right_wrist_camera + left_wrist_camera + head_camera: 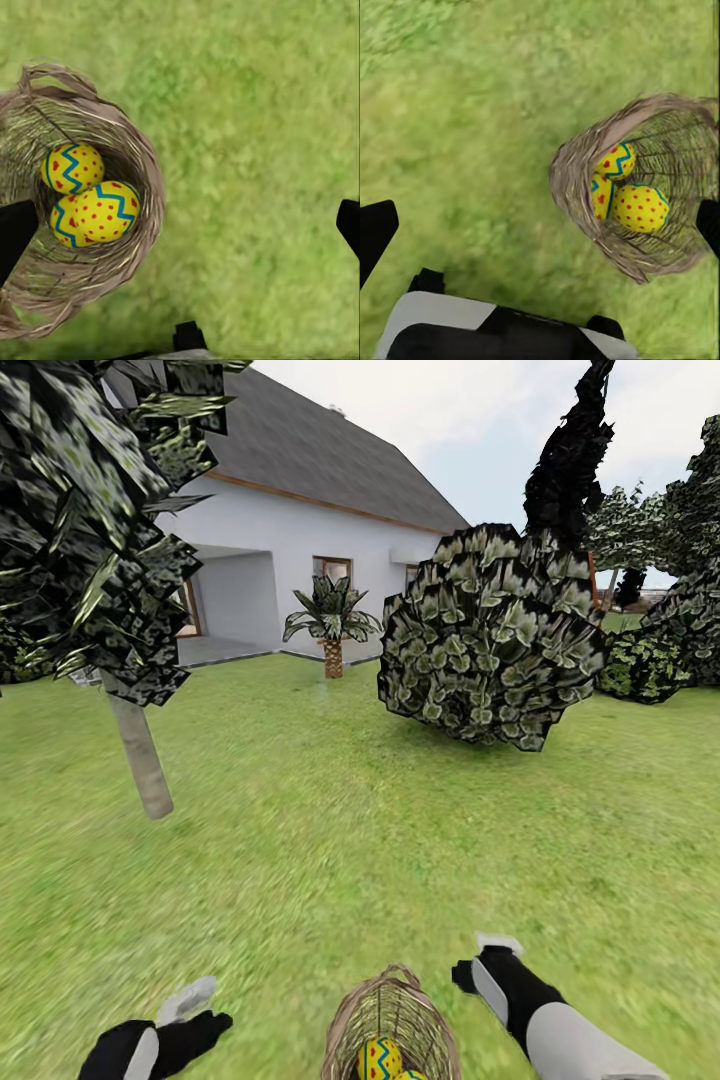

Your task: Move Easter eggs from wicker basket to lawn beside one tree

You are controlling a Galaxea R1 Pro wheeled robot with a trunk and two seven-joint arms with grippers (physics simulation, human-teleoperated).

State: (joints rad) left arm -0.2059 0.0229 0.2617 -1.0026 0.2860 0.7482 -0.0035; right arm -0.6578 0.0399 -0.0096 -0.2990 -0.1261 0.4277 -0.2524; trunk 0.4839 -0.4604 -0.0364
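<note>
Head view puts the wicker basket point(392, 1025) between your two grippers, all three Easter eggs point(622, 189) inside it. Your left gripper point(185, 1015) hangs over bare lawn point(330, 840) just beside the basket's rim, fingers spread wide, empty. Your right gripper point(487, 960) also has its fingers apart, with open grass on its outer side. Ahead of the left gripper stands the tree point(140, 755), with open grass around its trunk.

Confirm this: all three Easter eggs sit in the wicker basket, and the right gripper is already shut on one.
Not quite. The three Easter eggs do sit in the wicker basket, but the right wrist view shows the right gripper open above the lawn, holding nothing.
</note>
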